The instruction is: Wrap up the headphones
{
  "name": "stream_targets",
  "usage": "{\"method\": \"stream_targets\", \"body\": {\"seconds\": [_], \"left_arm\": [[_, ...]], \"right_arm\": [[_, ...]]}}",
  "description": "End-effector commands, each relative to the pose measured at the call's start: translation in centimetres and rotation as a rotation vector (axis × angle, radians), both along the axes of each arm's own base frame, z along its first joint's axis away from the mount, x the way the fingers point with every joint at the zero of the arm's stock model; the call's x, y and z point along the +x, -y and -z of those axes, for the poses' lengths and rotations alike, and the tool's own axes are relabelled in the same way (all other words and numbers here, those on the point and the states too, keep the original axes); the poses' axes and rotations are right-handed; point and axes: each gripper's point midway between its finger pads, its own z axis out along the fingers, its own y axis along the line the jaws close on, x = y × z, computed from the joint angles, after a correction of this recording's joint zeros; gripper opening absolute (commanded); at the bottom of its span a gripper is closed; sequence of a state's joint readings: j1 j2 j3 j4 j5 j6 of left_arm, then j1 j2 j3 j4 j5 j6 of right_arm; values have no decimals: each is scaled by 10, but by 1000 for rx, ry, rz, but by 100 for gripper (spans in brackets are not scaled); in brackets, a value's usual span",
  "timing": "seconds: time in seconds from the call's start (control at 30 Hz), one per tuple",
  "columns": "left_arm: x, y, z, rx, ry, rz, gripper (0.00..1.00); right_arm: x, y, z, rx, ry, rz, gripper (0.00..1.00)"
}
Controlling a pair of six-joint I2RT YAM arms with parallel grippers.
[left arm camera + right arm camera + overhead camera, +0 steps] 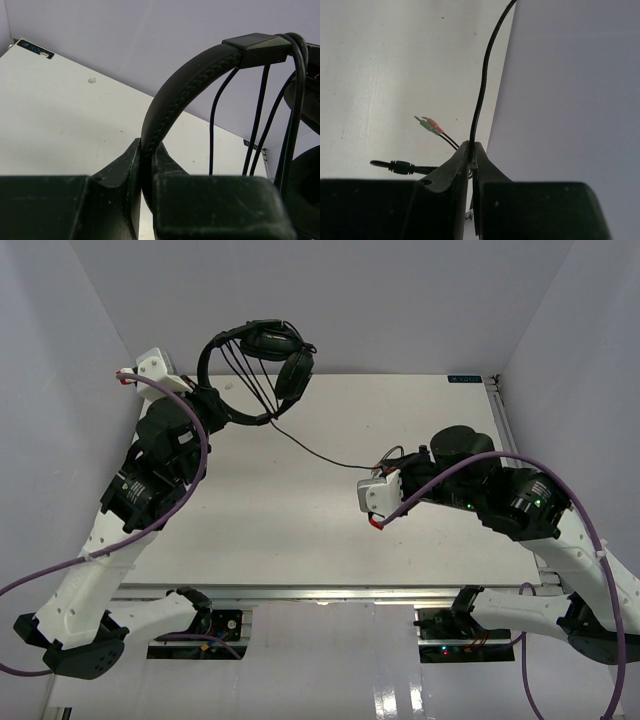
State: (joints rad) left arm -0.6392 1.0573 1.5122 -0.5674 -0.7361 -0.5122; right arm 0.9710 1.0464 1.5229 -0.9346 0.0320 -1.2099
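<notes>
A white table (300, 540) with a faintly speckled top stands boxed in by plain, pale lavender-grey walls, softly and evenly lit: a back wall (400, 300), a left wall (45, 390) and a right wall (590, 350). A small dark label (465, 379) sits at the table's far right corner. A metal rail (330, 593) runs along its near edge, and below that lies what seems a glossy white surface (330, 670).

You had a white table (330, 540) before you, closed in by pale lilac walls (400, 300) on its left, far and right sides. A small dark label (464, 379) lay flat at the far right corner. A metal rail (330, 593) ran along the near edge. A tiny speck (92, 80) sat toward the far left corner, close to the edge against the wall.
</notes>
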Motion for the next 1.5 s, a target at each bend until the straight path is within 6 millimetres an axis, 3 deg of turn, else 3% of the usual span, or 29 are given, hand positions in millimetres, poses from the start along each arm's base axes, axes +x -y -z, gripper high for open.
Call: {"method": "stream_targets", "body": {"seconds": [0.0,0.27,0.37,0.5,0.73,0.93,1.07,1.27,1.47], "left_arm": [[6,-2,0,-4,19,-31,0],[39,23,35,23,-53,-22,0],[45,26,49,43,-77,-21,0],[56,29,78,78,-134,-13,0],[66,48,124,93,-231,54,0],[68,64,163,139,-319,127,0],[66,76,188,170,-380,203,0],[57,105,227,197,-492,374,0],[39,120,235,242,-500,537,0]], "right_arm": [[-7,7,-50,91,80,-15,8],[-2,-4,-70,117,128,-15,8],[0,-4,-90,169,170,-7,8],[0,-7,-103,201,193,-10,8],[7,-14,-106,233,217,6,8],[20,-20,-121,285,272,49,8],[24,-29,-121,289,274,42,8],[32,-47,-98,250,245,25,8],[53,-50,-91,207,352,81,8]]}}
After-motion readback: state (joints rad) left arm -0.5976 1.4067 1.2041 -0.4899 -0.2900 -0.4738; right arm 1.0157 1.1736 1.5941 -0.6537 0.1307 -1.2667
